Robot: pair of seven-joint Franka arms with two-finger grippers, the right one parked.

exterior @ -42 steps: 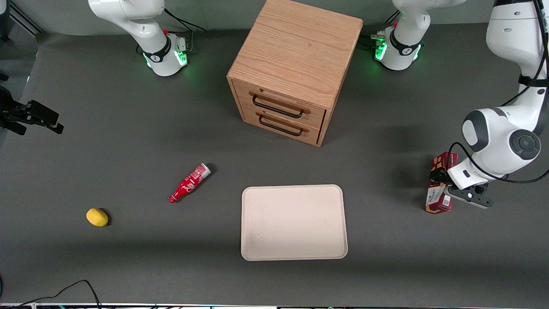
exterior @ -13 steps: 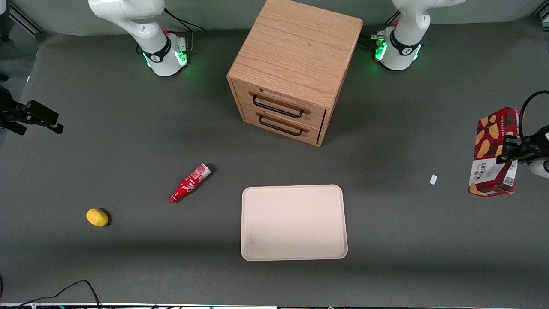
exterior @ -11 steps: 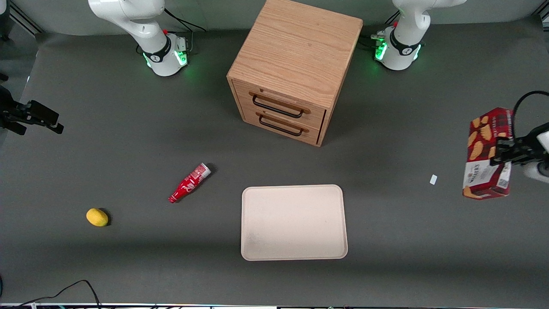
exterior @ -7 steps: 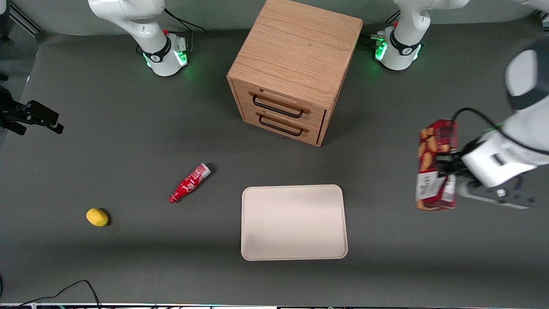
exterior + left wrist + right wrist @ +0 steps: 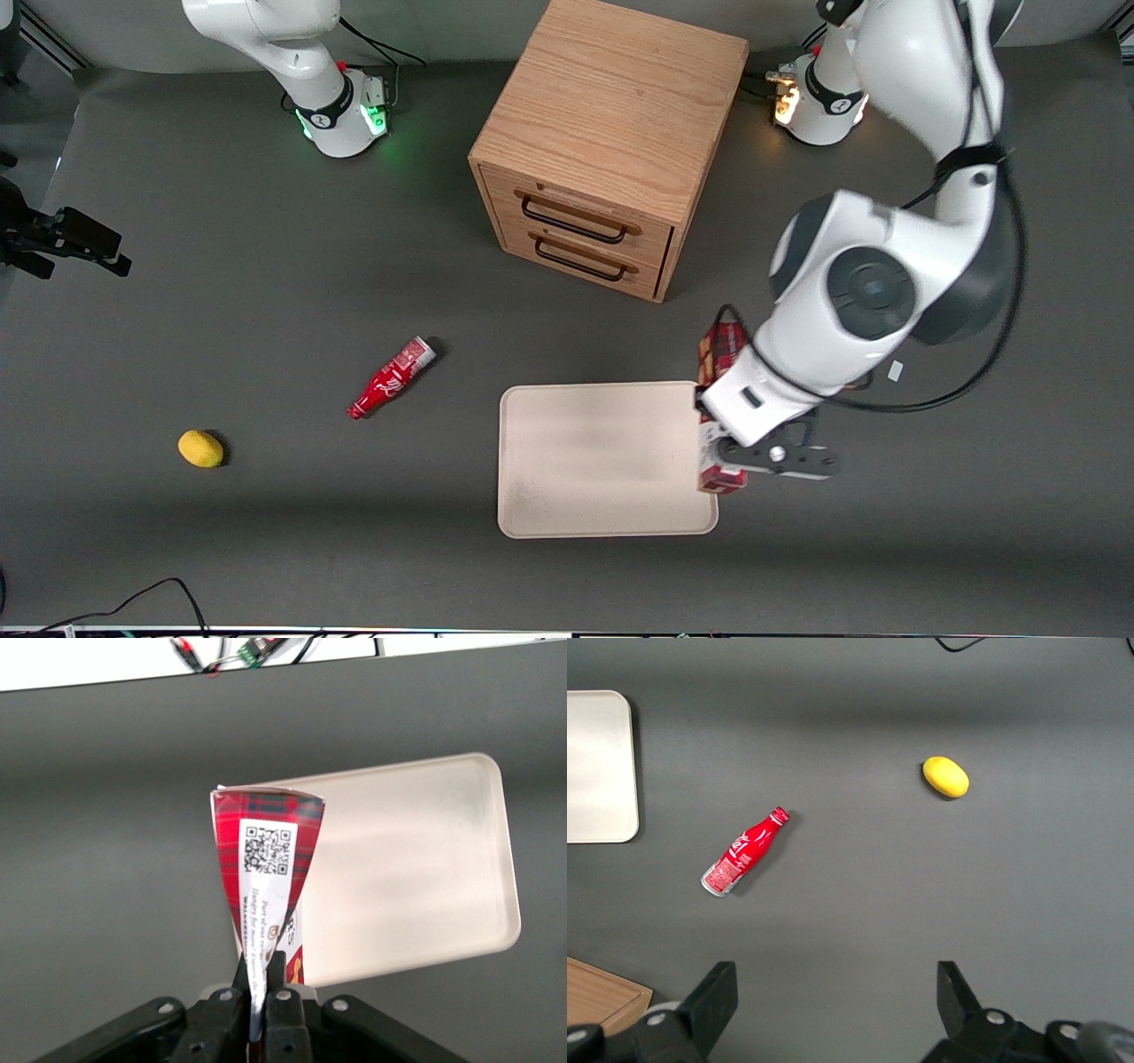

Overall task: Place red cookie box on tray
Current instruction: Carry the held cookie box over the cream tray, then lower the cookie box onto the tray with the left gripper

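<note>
Overhead, claw (image 5: 260, 979) pinching red cookie box (image 5: 266, 873) above tray (image 5: 594, 461), dark grey table (image 5: 266, 292).

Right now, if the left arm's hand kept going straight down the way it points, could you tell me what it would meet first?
Probably the tray. The hand is shut on the red cookie box, which hangs over the tray's edge nearest the working arm, so the box's lower end would touch first; height above it is unclear.

Dark-red tartan cookie box (image 5: 266, 870) with white label; cream-beige tray (image 5: 602, 461) beside it; black gripper (image 5: 260, 1010); perhaps grey table (image 5: 266, 292).
</note>
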